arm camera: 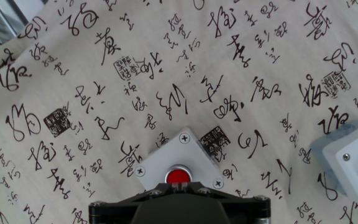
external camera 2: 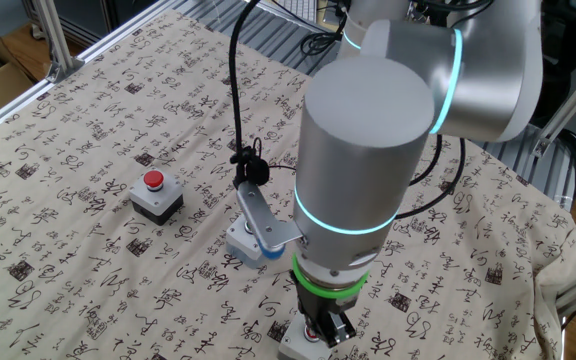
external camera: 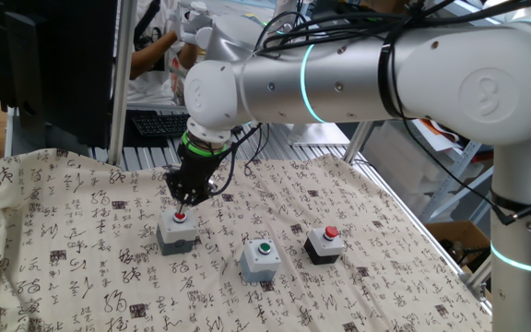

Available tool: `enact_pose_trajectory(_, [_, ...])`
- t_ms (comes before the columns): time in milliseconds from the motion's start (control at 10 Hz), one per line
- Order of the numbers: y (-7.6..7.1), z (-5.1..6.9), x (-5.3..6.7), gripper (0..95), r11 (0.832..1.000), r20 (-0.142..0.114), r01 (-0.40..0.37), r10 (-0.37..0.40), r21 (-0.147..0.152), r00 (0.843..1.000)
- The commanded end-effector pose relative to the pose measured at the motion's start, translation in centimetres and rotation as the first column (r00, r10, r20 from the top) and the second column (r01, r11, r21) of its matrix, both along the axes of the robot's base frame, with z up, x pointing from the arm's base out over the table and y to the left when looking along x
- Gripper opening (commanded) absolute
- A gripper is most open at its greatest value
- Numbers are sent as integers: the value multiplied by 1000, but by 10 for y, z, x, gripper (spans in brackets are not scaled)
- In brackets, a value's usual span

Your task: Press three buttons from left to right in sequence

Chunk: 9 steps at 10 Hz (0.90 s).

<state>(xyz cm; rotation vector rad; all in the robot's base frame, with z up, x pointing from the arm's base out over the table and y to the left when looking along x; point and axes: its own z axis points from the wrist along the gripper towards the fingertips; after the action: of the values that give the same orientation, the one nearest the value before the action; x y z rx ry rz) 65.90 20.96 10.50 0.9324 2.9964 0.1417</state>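
Observation:
Three buttons stand in a row on the patterned cloth. The left one is a grey box (external camera: 177,234) with a red cap (external camera: 181,218). The middle one is a grey box with a green cap (external camera: 264,247). The right one is a black box with a red cap (external camera: 331,233). My gripper (external camera: 185,200) points down right over the left button, fingers shut together, holding nothing. In the hand view the gripper (arm camera: 178,185) covers the near edge of that red cap (arm camera: 178,175). Whether the fingertips touch the cap I cannot tell. From the other side, the gripper (external camera 2: 323,328) hides part of this box (external camera 2: 298,345).
The cloth (external camera: 81,267) covers the table and is wrinkled at its left side. A black cable (external camera 2: 236,90) hangs from the arm down to a clamp near the middle button (external camera 2: 243,246). Metal frame rails (external camera: 413,221) run along the table edge. The black-box button (external camera 2: 156,195) stands apart.

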Motion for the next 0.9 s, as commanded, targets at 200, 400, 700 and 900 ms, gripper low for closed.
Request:
enact_pose_trajectory(200, [0, 0, 1, 0, 1000, -5, 2, -2, 6, 1000])
enact_pose_trajectory(400, [0, -1, 2, 0, 1000, -6, 0, 0, 2, 1000])
enact_pose_trajectory(700, [1, -3, 2, 0, 1000, -9, 1, -1, -6, 1000])
enact_pose_trajectory(900, [1, -4, 3, 0, 1000, -16, 4, -4, -8, 1000])
